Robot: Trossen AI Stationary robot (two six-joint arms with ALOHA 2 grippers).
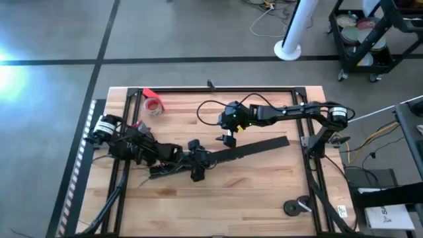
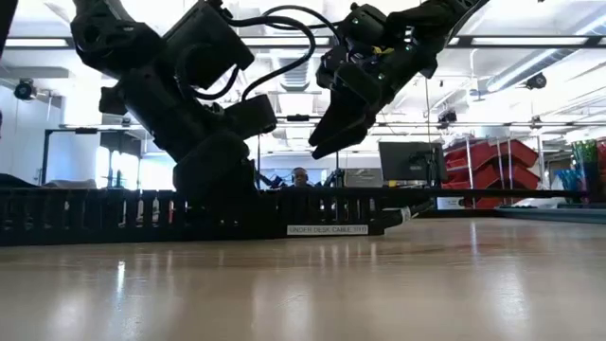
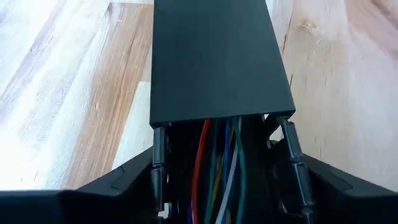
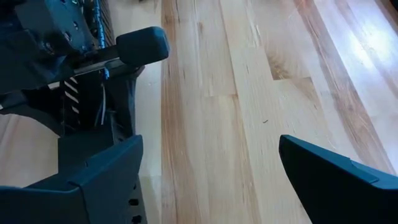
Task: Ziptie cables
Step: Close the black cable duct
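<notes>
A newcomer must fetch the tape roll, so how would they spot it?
Start at the wooden table and go to its corner at the upper left of the high view. The tape roll lies flat there. It is a small red ring, the only round red thing there.

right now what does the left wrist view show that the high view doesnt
Only the left wrist view shows the cables: red, green, blue and pale wires running inside the black cable tray under its flat lid.

Only the high view shows the whole layout: the red tape roll, the right gripper hovering beside the tray's middle, and the left gripper down at the tray.

Both show the long black tray lying on the wooden table. No ziptie is identifiable in either.
</notes>
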